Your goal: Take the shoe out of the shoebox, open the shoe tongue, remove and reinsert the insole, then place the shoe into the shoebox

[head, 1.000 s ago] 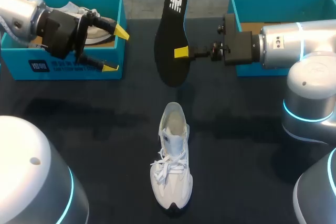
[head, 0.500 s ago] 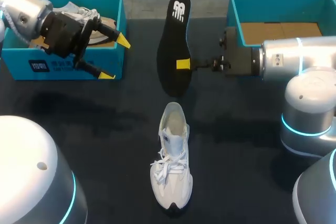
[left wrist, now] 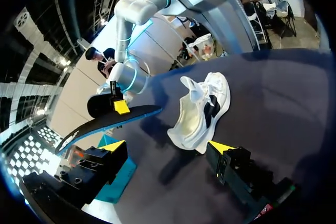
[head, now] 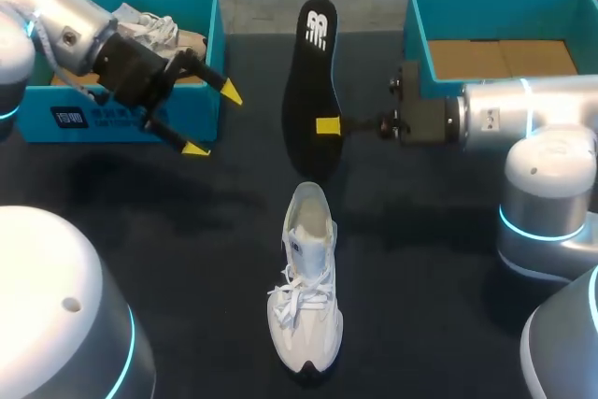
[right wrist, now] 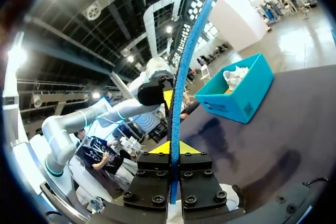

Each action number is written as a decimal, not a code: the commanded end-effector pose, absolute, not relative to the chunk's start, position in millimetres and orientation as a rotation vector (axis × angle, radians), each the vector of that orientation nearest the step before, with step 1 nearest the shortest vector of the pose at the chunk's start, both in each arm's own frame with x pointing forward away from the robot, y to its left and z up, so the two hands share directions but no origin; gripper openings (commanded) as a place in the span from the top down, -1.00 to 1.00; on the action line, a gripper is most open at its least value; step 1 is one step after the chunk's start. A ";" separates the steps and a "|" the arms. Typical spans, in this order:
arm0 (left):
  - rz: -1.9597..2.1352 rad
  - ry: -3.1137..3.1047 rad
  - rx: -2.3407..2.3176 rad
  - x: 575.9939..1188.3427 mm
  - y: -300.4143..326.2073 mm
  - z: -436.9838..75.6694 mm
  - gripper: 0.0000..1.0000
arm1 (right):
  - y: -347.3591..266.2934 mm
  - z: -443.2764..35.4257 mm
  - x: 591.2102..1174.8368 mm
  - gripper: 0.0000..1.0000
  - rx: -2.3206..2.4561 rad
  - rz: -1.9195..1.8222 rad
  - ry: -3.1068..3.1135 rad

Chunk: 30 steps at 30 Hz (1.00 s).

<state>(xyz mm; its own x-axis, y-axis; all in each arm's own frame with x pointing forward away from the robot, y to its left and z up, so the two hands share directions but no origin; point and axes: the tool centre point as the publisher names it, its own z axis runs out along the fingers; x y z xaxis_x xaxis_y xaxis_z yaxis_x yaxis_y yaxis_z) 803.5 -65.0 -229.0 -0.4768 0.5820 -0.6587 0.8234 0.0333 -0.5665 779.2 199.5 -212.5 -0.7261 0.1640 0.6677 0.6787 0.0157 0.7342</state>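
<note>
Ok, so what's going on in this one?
The right claw is shut on a black insole, holding it up, roughly flat, beyond the heel of a white shoe lying on the dark table. The left claw is open and empty, in front of the left blue box, which holds another shoe. The right blue box shows only its cardboard floor. The insole is not yet back in the shoe.
</note>
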 end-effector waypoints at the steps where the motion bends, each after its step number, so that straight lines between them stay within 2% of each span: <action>1: -1.427 2.092 1.445 806.5 -68.7 -240.0 -1.00 | 201.8 -224.5 779.7 1.00 -0.853 -1.773 -1.901; 22: -1.475 2.155 1.350 804.7 -70.6 -249.1 -1.00 | 199.8 -238.0 777.5 1.00 -0.879 -1.782 -1.887; 30: -1.452 2.179 1.352 815.9 -94.5 -273.8 -1.00 | 195.4 -252.8 779.2 1.00 -0.876 -1.812 -1.849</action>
<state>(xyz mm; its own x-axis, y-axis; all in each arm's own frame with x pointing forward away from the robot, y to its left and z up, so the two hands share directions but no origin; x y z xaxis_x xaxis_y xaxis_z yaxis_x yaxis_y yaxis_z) 808.7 -84.6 -261.6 -0.5582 0.5743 -0.5988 0.7757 0.1051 -0.6223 779.3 196.0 -242.2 -0.7174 0.1651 0.6768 0.6834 -0.0221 0.7297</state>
